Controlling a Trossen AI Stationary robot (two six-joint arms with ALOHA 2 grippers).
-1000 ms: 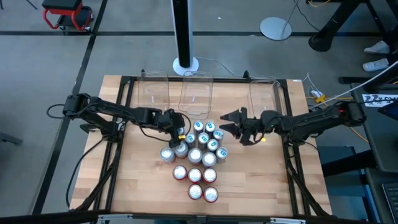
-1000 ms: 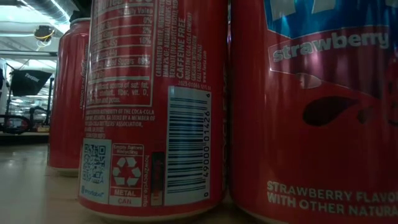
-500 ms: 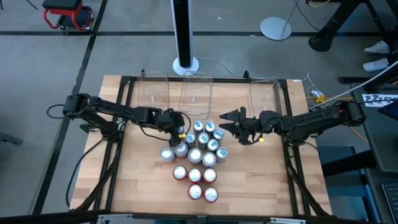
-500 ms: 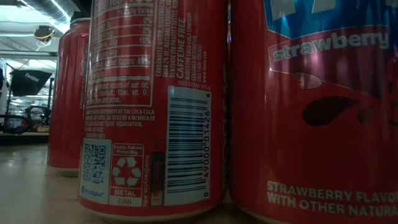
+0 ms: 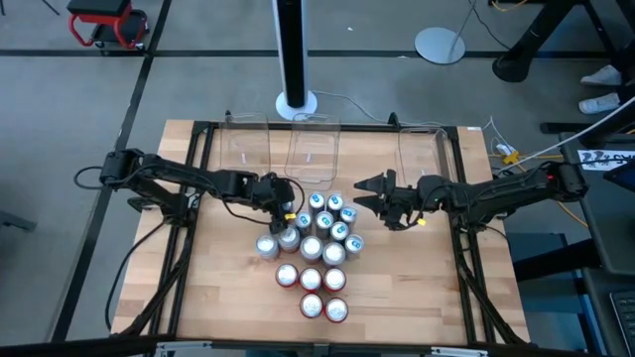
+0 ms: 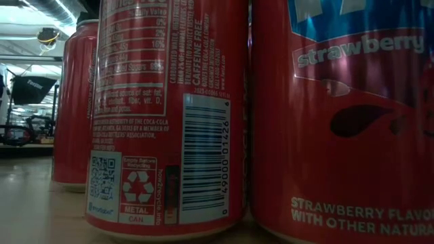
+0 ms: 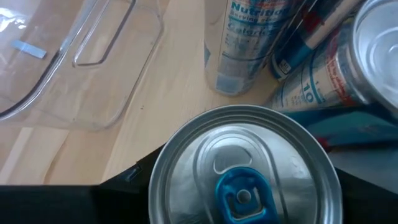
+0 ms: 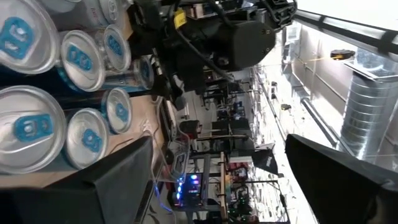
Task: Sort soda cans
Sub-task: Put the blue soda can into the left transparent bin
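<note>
From above, a cluster of soda cans [image 5: 316, 238] stood mid-table: about seven blue-tabbed, four silver, five red. Three clear tubs [image 5: 313, 149] sat beyond them. The left gripper [image 5: 285, 210] sat at the cluster's left edge, apparently closed on a blue-tabbed can [image 7: 244, 168], seen between its fingers in the left wrist view. The right gripper [image 5: 372, 195] hung spread open beside the cluster. The low view showed three red cans [image 6: 169, 115]

- Clustered at mid light wooden surface [image 5: 417, 288]: small silver-topped metal soda cans [image 5: 316, 248], blue-tabbed ones behind, red ones [image 5: 322, 305] in front.
- Behind the cluster: clear plastic rectangular tubs [image 5: 314, 151] in a row.
- Left hand [image 5: 285, 213] touching the cluster's left edge.
- Right hand [image 5: 372, 196] just right of it, apart.
</note>
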